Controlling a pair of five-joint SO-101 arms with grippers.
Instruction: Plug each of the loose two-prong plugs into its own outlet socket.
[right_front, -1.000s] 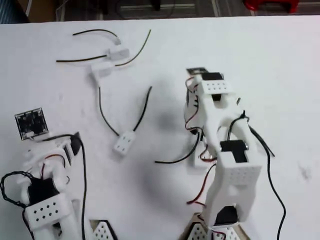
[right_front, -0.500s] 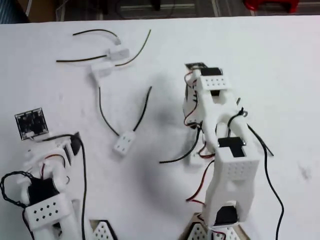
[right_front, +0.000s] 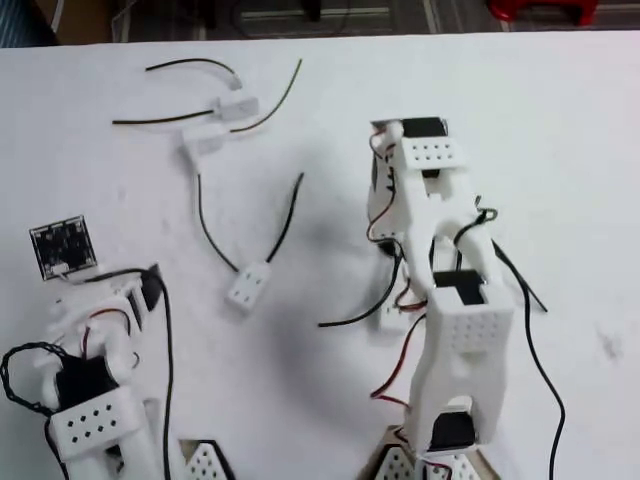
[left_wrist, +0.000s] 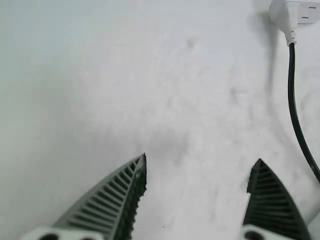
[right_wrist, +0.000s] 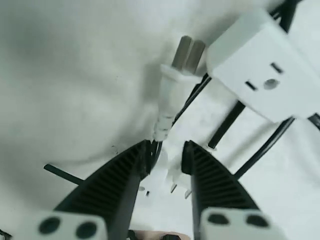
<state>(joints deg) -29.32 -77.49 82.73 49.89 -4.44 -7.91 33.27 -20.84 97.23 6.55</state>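
Note:
My right gripper (right_wrist: 166, 150) is partly open around the black cable just behind a white two-prong plug (right_wrist: 172, 87). The plug's prongs point away from the fingers toward a white outlet block (right_wrist: 265, 65) close beside it. In the high view the right arm (right_front: 440, 250) stretches up the middle right of the table, over an outlet (right_front: 392, 316) and its cable. At the front left, my left gripper (left_wrist: 202, 160) stands open over bare table with nothing between its fingers. Beyond it lie another outlet (left_wrist: 295, 14) and its black cable (left_wrist: 297, 120).
Two more white blocks (right_front: 237, 105) (right_front: 203, 141) with thin cables lie at the far left. A third block (right_front: 249, 285) lies mid-table between the arms. A black square card (right_front: 62, 246) sits beside the left arm (right_front: 95, 380). The table's right side is bare.
The right arm's wrist has moved toward the table's far edge. The cable end under it has shifted slightly right. The left arm has not moved.

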